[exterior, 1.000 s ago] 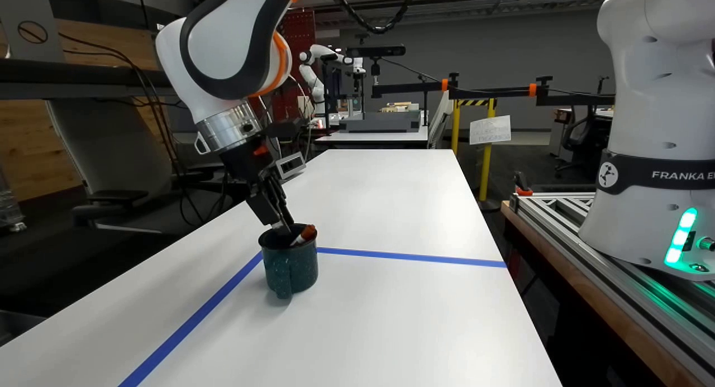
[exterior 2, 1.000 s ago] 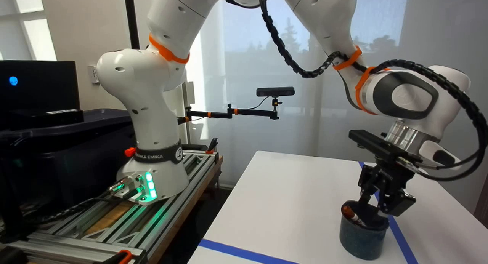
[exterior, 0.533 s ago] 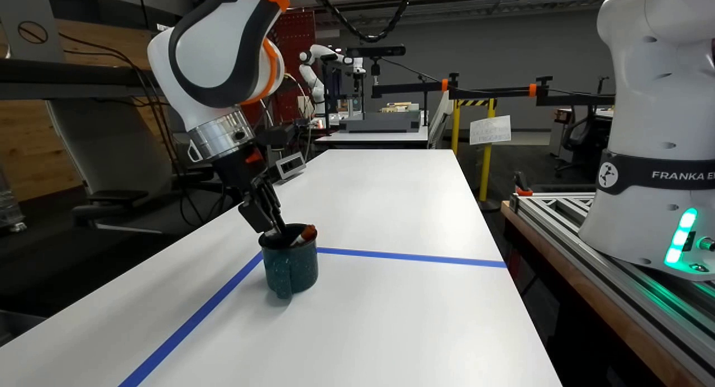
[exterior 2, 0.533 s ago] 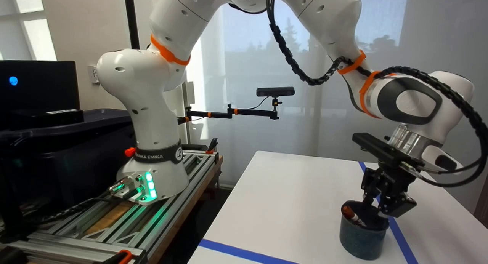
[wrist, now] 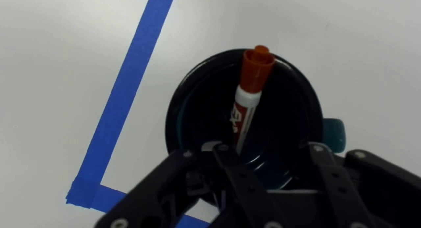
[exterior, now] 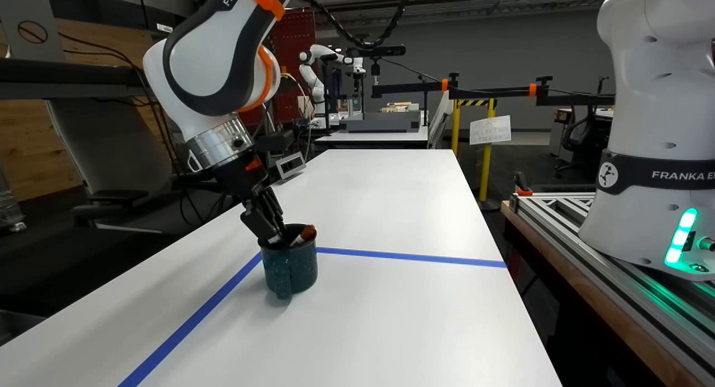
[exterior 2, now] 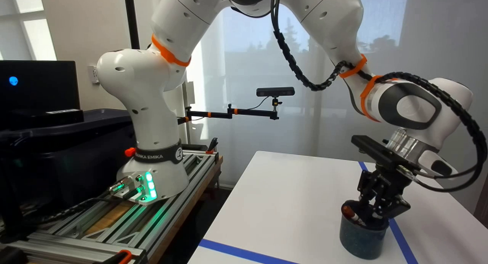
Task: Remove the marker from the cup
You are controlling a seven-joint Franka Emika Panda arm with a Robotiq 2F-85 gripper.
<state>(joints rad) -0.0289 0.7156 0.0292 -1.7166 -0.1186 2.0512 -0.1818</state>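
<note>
The dark teal cup stands upright on the table and also shows in an exterior view. The marker leans inside it, its orange-red cap end resting at the rim; its white and red body runs down into the cup. The marker's cap shows in both exterior views. My gripper is open, tilted, with its fingertips inside the cup mouth. In the wrist view the left finger overlaps the marker's lower end and the right finger stands apart from it. Whether a finger touches the marker cannot be told.
Blue tape lines cross the white table, with a corner beside the cup. The cup's handle sticks out close to the right finger. The robot base stands beside the table.
My gripper has moved down, so its fingers reach deeper into the cup. The arm has shifted a little to the left in an exterior view. The marker stays leaning in the cup.
</note>
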